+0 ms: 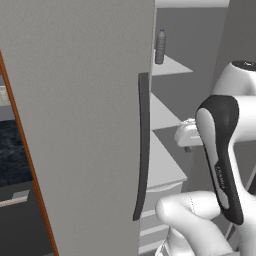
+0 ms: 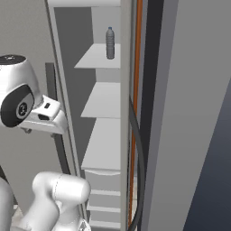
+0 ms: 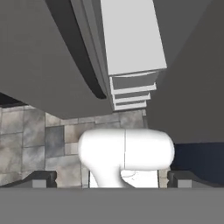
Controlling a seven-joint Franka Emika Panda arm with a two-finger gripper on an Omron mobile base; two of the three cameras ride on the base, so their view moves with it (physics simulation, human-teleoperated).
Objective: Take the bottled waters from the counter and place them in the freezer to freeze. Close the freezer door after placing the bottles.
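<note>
One bottled water point(image 1: 160, 47), grey-clear with a dark cap, stands upright on the top white shelf inside the freezer point(image 1: 167, 115). The right base view has the same bottle point(image 2: 110, 43) around the middle of that shelf. The freezer door point(image 2: 189, 113) stands swung open to the right, its dark bar handle point(image 2: 139, 162) curving along its edge. My gripper point(image 3: 113, 180) is open, fingertips wide apart with nothing between them, pointing down at the floor in front of the freezer. The white hand point(image 1: 186, 134) hangs level with the middle shelves, well below the bottle. A strip of black counter point(image 1: 12, 150) shows far left.
The closed left twin panel point(image 1: 75, 125) with its dark handle point(image 1: 144, 145) stands close on my left. An orange-brown cupboard edge point(image 1: 27, 160) borders it. White drawers point(image 3: 131, 92) sit at the freezer's bottom. A grey tiled floor point(image 3: 39, 144) lies below.
</note>
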